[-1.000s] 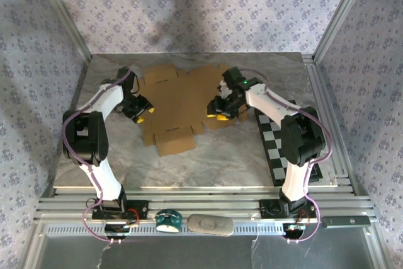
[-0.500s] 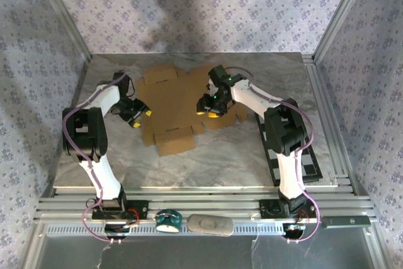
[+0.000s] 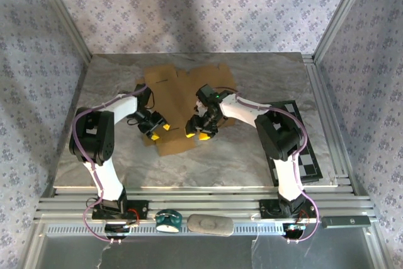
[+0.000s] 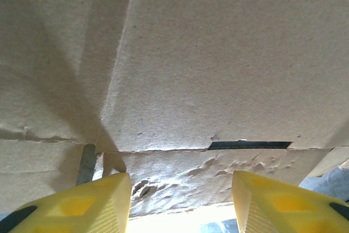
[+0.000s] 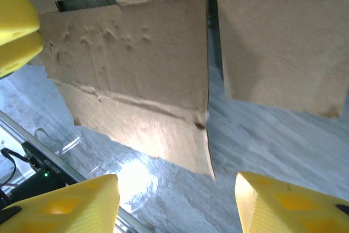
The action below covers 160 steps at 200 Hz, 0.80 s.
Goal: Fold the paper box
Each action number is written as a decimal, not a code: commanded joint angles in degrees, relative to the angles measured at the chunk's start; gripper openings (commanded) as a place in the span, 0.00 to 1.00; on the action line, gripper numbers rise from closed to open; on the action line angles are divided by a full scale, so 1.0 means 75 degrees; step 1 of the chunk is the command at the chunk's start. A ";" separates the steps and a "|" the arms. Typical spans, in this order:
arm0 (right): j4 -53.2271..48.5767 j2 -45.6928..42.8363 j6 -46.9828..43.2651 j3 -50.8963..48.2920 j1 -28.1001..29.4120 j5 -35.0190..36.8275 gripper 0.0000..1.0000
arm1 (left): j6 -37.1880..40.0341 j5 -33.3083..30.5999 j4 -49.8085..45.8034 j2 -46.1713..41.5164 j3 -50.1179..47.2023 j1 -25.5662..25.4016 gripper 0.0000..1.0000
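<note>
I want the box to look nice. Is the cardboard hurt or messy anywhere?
Yes. The paper box has a wrinkled, dented patch on the flap just below its narrow slot, close to the edge. The panel above the slot looks smooth.

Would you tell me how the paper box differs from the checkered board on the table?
The paper box is plain tan cardboard; the checkered board is black and white. The box has cut flaps and slots, the board is a straight-edged strip. The box sits mid-table, the board by the right edge. Both rest on the marble table.
</note>
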 commanded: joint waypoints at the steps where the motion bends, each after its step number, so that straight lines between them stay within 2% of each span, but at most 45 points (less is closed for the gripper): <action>1: -0.0061 0.0542 0.0094 0.0432 -0.0037 -0.0255 0.59 | -0.0068 0.0156 0.0078 0.0109 -0.0046 0.0025 0.51; 58: 0.0053 0.0971 0.0172 0.0826 0.0043 -0.0455 0.57 | -0.0093 0.0156 0.0204 0.0054 -0.0283 -0.0046 0.51; 104: 0.0379 0.0795 0.0554 0.0875 0.0060 -0.0867 0.51 | -0.0151 0.0190 0.0328 0.0016 -0.0447 -0.0068 0.51; 128: 0.0724 0.0580 0.0838 0.0705 -0.0035 -0.1004 0.43 | -0.0172 0.0213 0.0368 -0.0017 -0.0431 -0.0075 0.51; 160: 0.1000 0.0336 0.1141 0.0555 -0.0164 -0.1065 0.24 | -0.0220 0.0171 0.0266 -0.0275 -0.0216 -0.0080 0.51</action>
